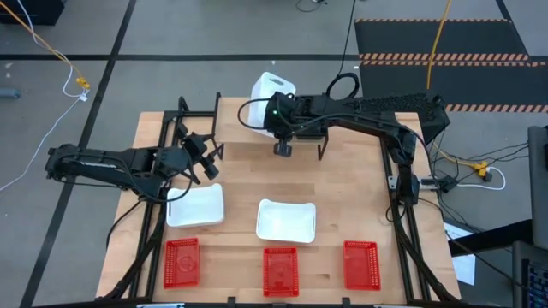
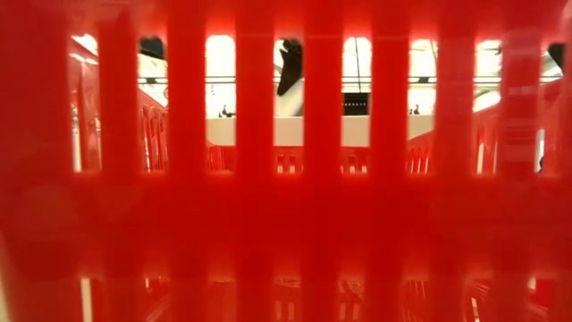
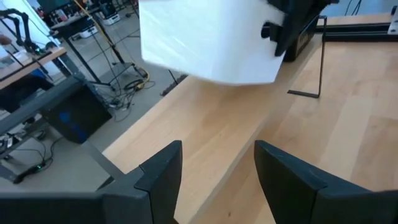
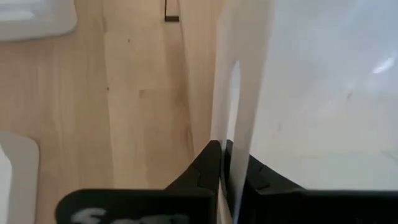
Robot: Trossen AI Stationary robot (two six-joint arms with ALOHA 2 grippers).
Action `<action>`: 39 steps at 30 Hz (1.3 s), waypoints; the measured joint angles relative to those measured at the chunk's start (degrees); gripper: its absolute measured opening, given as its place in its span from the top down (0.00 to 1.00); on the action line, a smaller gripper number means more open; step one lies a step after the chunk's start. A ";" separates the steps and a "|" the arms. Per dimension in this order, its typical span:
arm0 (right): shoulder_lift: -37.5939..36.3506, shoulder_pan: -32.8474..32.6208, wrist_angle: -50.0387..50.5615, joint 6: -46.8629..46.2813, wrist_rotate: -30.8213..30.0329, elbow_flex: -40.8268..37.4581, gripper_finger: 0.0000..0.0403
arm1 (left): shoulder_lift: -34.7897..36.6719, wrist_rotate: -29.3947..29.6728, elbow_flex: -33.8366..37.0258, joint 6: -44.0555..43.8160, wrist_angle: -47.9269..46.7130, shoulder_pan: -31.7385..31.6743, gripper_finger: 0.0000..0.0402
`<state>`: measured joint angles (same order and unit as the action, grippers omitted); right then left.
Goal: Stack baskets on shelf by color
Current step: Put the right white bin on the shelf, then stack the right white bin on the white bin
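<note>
One white basket (image 1: 272, 88) hangs pinched by its wall in the right tool (image 4: 225, 163), upper centre of the high view, above the shelf (image 1: 248, 128). Lowering it level and flat onto the plank looks wise. Two white baskets (image 1: 287, 220) and three red ones (image 1: 280, 271) wait lower on the counter (image 1: 235, 257). The left tool (image 3: 217, 174), left of centre, hangs half open and empty.
</note>
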<state>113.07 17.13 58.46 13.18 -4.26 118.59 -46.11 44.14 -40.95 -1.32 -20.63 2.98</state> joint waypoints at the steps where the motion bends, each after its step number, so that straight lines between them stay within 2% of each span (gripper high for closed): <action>1: 0.09 0.02 0.36 -0.03 -0.01 -0.44 0.96 | 0.00 0.00 0.00 0.06 -0.13 0.00 0.50; 13: 0.09 0.02 -3.91 0.79 -0.14 -5.86 0.79 | 0.00 0.00 0.00 -0.07 -0.19 0.00 0.50; 19: -2.08 -0.01 -3.88 3.29 -0.14 -5.88 0.78 | 0.00 0.00 0.00 -0.37 -0.29 0.00 0.50; 25: -8.88 -0.06 -7.51 4.20 0.04 -5.88 0.77 | 0.00 -0.02 0.00 -0.85 -0.91 0.00 0.50; 27: -11.55 -0.31 -7.65 4.17 3.15 -5.88 0.77 | 0.00 -0.07 0.00 -0.92 -1.35 0.00 0.50; 29: -14.06 -1.13 -7.08 4.28 9.38 -6.21 0.77 | 0.00 -0.09 0.02 -1.64 -1.93 0.00 0.50; 32: -18.52 -4.62 -7.47 7.40 21.98 -11.97 0.77 | 0.00 -1.09 0.02 -4.31 -3.80 0.04 0.50; 34: -21.43 -9.04 -10.14 9.17 26.29 -18.33 0.77 | -0.02 -2.63 0.02 -7.35 -5.72 0.22 0.50; 36: -24.27 -14.47 -12.08 10.92 26.08 -25.44 0.77 | -0.02 -3.69 0.02 -10.34 -7.81 0.66 0.50; 39: -27.98 -22.93 -14.39 13.19 19.52 -35.47 0.77 | -0.01 -3.79 0.04 -14.03 -9.79 1.77 0.50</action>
<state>85.09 -5.80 44.07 26.38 15.26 83.12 -46.12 40.35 -40.91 -15.35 -30.42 4.76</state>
